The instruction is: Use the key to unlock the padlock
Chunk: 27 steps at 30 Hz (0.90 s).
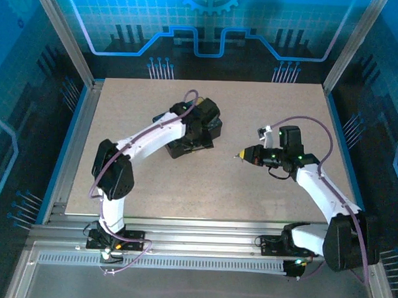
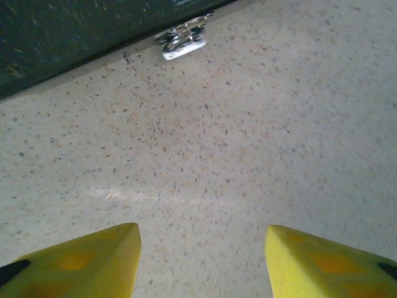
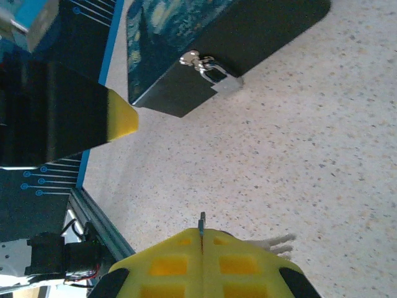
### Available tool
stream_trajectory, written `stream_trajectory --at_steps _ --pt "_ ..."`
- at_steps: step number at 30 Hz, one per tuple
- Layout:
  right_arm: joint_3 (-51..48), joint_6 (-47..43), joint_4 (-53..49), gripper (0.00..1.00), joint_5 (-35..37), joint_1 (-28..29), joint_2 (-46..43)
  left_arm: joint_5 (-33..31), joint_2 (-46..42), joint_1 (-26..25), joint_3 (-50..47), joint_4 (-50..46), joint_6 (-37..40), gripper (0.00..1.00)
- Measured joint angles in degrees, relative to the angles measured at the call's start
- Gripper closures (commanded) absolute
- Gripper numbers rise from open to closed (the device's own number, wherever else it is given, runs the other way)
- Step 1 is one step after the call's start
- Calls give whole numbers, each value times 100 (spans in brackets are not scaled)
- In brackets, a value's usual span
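Yellow fingertips of the right gripper [image 3: 201, 264] are pressed together at the bottom of the right wrist view, pinching a thin grey metal key [image 3: 201, 222] whose narrow blade stands out from the seam between them. The key's tip is clear of the speckled beige table [image 3: 322, 155] and well apart from the lock. Beyond it, a dark rectangular box printed with a swirling blue and yellow night sky [image 3: 267, 28] rests on the table. The tiny silver metal padlock [image 3: 219, 79] hangs from a silver clasp on the box's dark side wall, shackle through the clasp and body down at the wall's lower edge. In the left wrist view the left gripper [image 2: 201, 261] is spread wide, its two yellow fingertips [image 2: 87, 264] at the bottom corners with bare table between them; it holds nothing. The padlock appears at the top of that view, lying against the foot of the box wall and apart from the fingers. From the overhead camera the left arm reaches forward over the box near the middle of the table, while the right gripper points leftward toward the box, with open table between the two. Whether the padlock's shackle is latched cannot be told.
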Motion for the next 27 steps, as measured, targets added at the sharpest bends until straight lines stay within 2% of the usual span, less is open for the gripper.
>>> stream_trajectory --at_steps 5,13,20,27 --pt "127 -46 -50 100 -44 -164 188 -732 651 -48 -31 533 -533 42" --pt "181 -55 -24 100 -149 -317 308 -1744 1615 -120 387 944 -852 41" --pt "275 -87 4 100 -258 -376 566 -2243 1945 -120 767 944 -1025 45" --pt "374 -90 61 100 -304 -382 669 -2538 2162 -120 780 970 -1191 55"
